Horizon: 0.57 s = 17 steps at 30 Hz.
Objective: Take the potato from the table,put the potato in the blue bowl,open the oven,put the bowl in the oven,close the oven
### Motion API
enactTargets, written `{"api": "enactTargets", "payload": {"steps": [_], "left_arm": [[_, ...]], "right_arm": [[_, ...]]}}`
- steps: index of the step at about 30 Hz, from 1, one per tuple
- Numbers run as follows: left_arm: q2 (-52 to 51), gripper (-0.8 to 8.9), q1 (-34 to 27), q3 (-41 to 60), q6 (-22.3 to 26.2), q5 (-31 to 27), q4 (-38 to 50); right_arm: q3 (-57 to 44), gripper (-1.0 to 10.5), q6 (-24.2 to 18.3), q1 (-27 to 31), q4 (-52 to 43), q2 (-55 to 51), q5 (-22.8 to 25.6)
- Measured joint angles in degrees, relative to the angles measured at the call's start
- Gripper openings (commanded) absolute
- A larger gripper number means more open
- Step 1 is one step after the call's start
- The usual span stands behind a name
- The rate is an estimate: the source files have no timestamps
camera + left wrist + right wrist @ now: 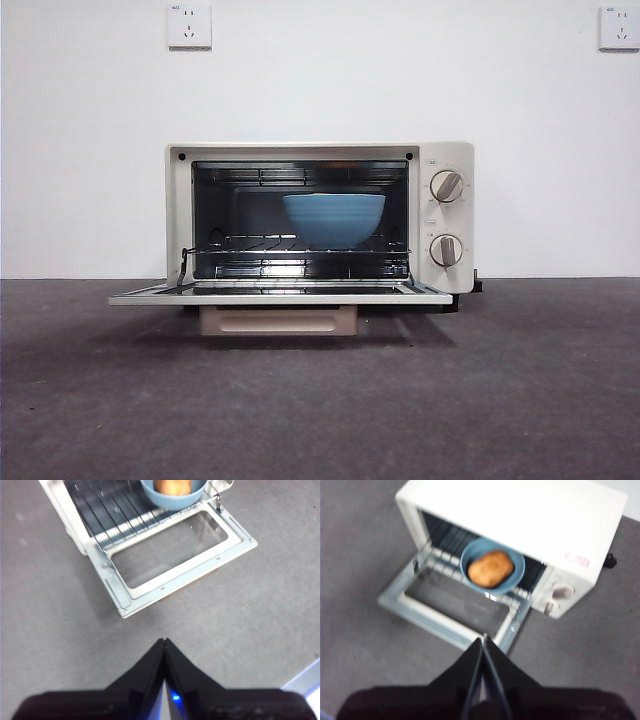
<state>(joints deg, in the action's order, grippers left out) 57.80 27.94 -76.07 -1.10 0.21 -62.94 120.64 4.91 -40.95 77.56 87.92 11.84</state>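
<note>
Now, front view:
Oven [320, 215]: cream-white, stands on the grey surface [320, 410] before a white wall; door [280, 293] folded down flat, handle hanging below its front edge
Bowl [334, 219]: blue, sits on the wire rack [300, 250] inside the oven, toward the knob side
Knobs [446, 186]: two, one above the other on the panel beside the cavity
Sockets [189, 24]: two on the wall, one above the oven's left end, one at the upper right corner
Arms: neither one shows in this view

Left wrist view:
Left pincer [164, 642]: tips pressed together, holding nothing, hanging over bare surface [55, 630] well apart from the door
Door [175, 555]: lying open, glass pane framed in pale metal
Bowl [172, 495]: at the rack's front edge, only partly in view
Potato [172, 485]: orange-brown, inside the bowl

Right wrist view:
Right pincer [483, 641]: tips pressed together, holding nothing, above the door's front edge
Oven [520, 520]: seen from above, slightly blurred, door [450, 605] down
Bowl [492, 565]: in the oven mouth on the rack
Potato [490, 569]: lies in the bowl, filling much of it
</note>
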Motion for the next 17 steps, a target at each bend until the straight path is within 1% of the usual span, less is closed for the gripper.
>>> {"api": "enactTargets", "payload": {"steps": [4,7,9,12,15,17], "left_arm": [[0.9,-0.07,-5.1,4.7,-0.1,7.3,4.9],[1.6,-0.07,-9.2,10.1,-0.7,13.4,9.0],[2.8,-0.07,-12.0,14.3,-1.7,17.6,12.9],[5.4,-0.07,-14.8,18.9,-3.9,21.4,17.9],[9.4,-0.07,-17.0,22.0,-6.1,23.7,21.8],[12.5,-0.07,-18.0,22.4,-6.8,25.1,23.2]], "right_arm": [[-11.1,-0.1,-1.1,0.1,-0.1,-8.8,0.2],[-21.5,-0.1,-1.6,0.1,-5.2,-17.4,-0.2],[-29.0,-0.1,-1.7,0.1,-10.2,-24.3,-2.3],[-37.7,-0.1,-1.7,0.1,-14.8,-32.7,-5.7],[-45.1,-0.1,-1.5,0.1,-16.6,-39.3,-8.4],[-48.2,-0.1,-1.0,0.1,-16.7,-42.3,-10.1]]}}
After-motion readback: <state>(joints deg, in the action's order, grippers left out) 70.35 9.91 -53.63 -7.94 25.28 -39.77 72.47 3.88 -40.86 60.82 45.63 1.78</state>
